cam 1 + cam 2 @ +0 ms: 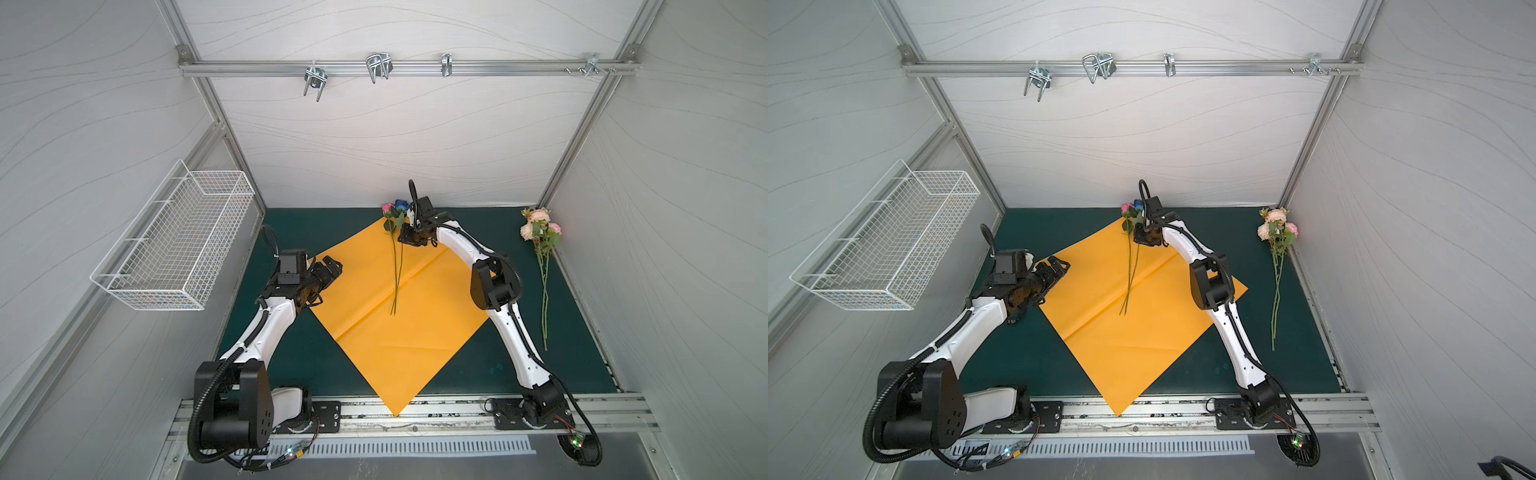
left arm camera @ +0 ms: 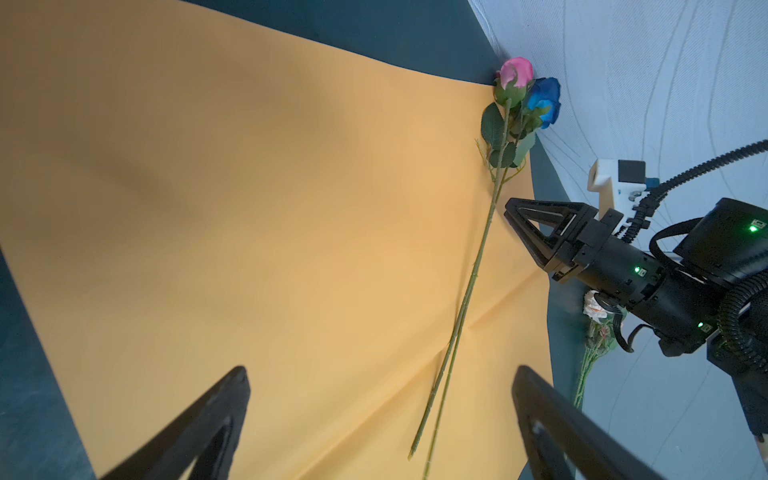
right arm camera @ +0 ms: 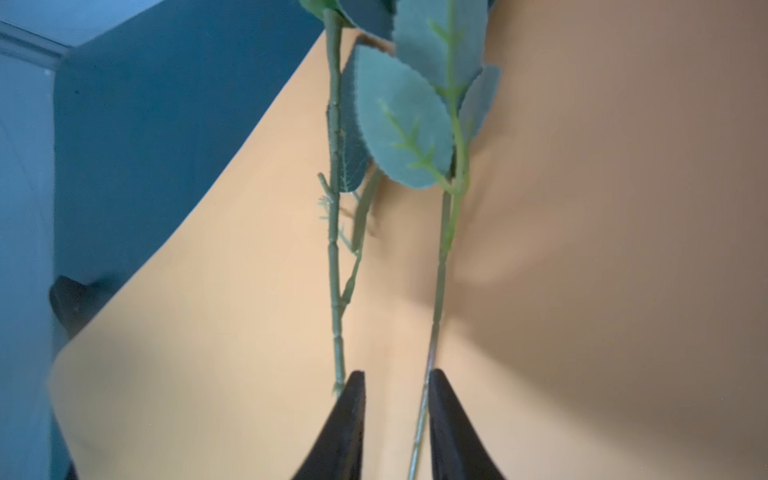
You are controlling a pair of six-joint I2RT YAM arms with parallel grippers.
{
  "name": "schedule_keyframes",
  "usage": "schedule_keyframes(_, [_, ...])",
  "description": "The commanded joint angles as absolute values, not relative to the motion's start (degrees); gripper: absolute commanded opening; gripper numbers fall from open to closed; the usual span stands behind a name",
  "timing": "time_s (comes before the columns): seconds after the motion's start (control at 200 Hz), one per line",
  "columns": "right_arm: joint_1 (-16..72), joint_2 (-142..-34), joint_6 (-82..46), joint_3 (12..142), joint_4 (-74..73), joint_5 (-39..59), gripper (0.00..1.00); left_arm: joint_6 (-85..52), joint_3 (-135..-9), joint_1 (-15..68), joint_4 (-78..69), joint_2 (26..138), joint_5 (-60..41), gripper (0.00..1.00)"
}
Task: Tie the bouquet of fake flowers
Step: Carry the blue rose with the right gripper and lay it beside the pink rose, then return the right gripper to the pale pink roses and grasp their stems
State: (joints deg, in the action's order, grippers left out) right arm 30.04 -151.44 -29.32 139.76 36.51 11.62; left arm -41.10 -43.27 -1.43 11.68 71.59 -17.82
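The bouquet of fake flowers lies in two parts. A pink rose [image 1: 387, 207] [image 2: 516, 71] and a blue rose [image 1: 401, 204] [image 2: 544, 99] rest at the far corner of the orange paper sheet [image 1: 374, 332], their thin stems [image 1: 397, 270] running toward me. A peach and pink bunch [image 1: 538, 226] [image 1: 1276, 226] lies on the mat at the right. My right gripper [image 1: 403, 237] [image 3: 397, 374] hovers just below the rose leaves with its jaws apart. One stem [image 3: 422, 415] runs loose through the gap. My left gripper [image 1: 332, 266] [image 2: 380, 370] hangs wide open and empty over the sheet's left corner.
A dark green mat [image 1: 291, 357] covers the table under the sheet. A white wire basket [image 1: 174, 241] hangs on the left wall. Metal hooks [image 1: 378, 66] hang from the rail on the back wall. White walls close in on three sides.
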Motion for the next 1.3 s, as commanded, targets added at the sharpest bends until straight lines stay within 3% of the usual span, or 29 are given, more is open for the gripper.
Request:
schedule_keyframes(0.0, [30.4, -150.2, -27.0, 141.2, 39.0, 11.7, 0.42, -40.7, -44.2, -1.3, 10.4, 70.7, -18.1, 0.99])
schedule_keyframes(0.185, [28.7, -141.1, -23.3, 137.0, 43.4, 9.2, 0.51, -41.3, -44.0, -1.3, 10.1, 70.5, -18.3, 0.99])
schedule_keyframes(0.395, [22.4, -121.6, -20.1, 116.2, 43.8, 4.8, 0.49, -41.5, -43.7, -1.3, 10.0, 69.6, -18.1, 0.99])
schedule_keyframes(0.56, [10.8, -108.8, -15.2, 100.1, 44.6, 0.0, 0.49, -41.4, -43.5, -1.3, 9.9, 69.0, -18.7, 0.99])
schedule_keyframes(0.67, [-1.4, -104.2, -14.0, 91.7, 45.3, -1.3, 0.51, -41.2, -43.3, -1.3, 9.8, 68.7, -18.7, 0.99])
schedule_keyframes(0.9, [-18.7, -106.5, -14.4, 84.7, 40.5, 3.7, 0.57, -40.7, -44.1, -1.3, 10.2, 70.0, -19.4, 0.99])
schedule_keyframes(1.095, [-20.4, -115.0, -12.1, 88.1, 41.4, 0.2, 0.61, -41.2, -43.9, -1.3, 9.0, 71.4, -19.8, 0.99])
schedule_keyframes(1.296, [-20.4, -121.7, -11.5, 92.2, 42.4, 0.6, 0.57, -40.9, -44.7, -1.3, 9.1, 72.8, -19.8, 0.99])
